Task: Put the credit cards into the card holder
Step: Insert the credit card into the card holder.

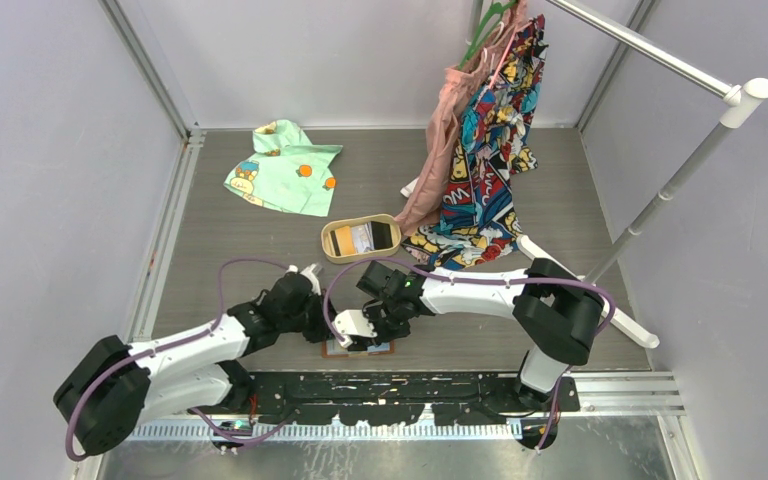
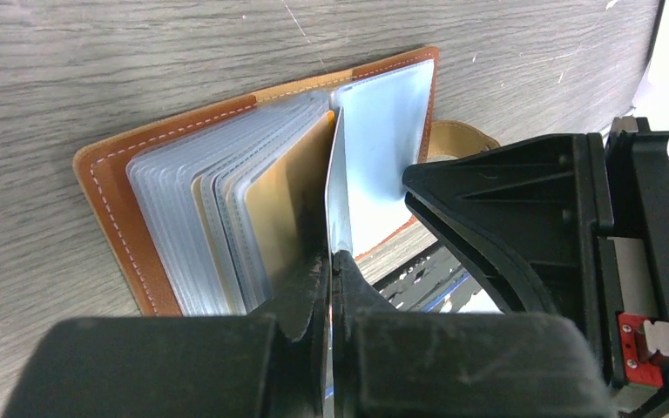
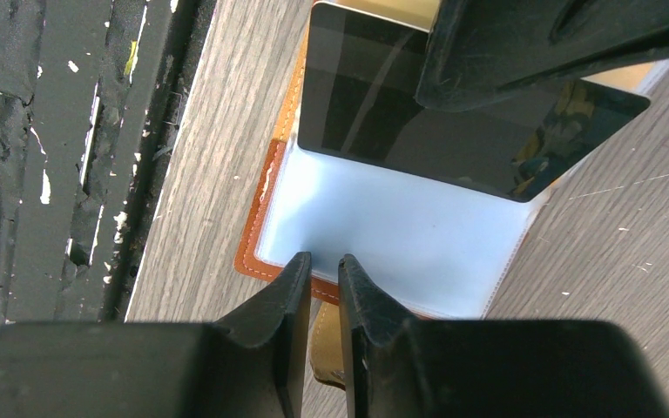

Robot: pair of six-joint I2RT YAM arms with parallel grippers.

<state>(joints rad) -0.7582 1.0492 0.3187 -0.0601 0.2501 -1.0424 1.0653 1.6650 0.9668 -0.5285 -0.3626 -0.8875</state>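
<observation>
The brown leather card holder (image 2: 113, 209) lies open near the table's front edge (image 1: 385, 349), its clear sleeves fanned out. One sleeve holds a gold-orange card (image 2: 287, 200). My left gripper (image 2: 331, 257) is shut on a thin glossy card (image 2: 335, 200) that stands on edge over the holder's right page. This card looks dark in the right wrist view (image 3: 401, 113). My right gripper (image 3: 324, 259) is nearly shut and empty, its tips at the holder's leather edge (image 3: 257, 252), above the snap tab (image 3: 327, 340). More cards (image 1: 360, 237) lie in the tan oval tray (image 1: 332, 250).
A green printed cloth (image 1: 283, 167) lies at the back left. Colourful clothes (image 1: 485, 150) hang from a white rack at the back right, and its base bar (image 1: 580, 290) crosses the table. The black mounting rail (image 1: 410, 385) runs just in front of the holder.
</observation>
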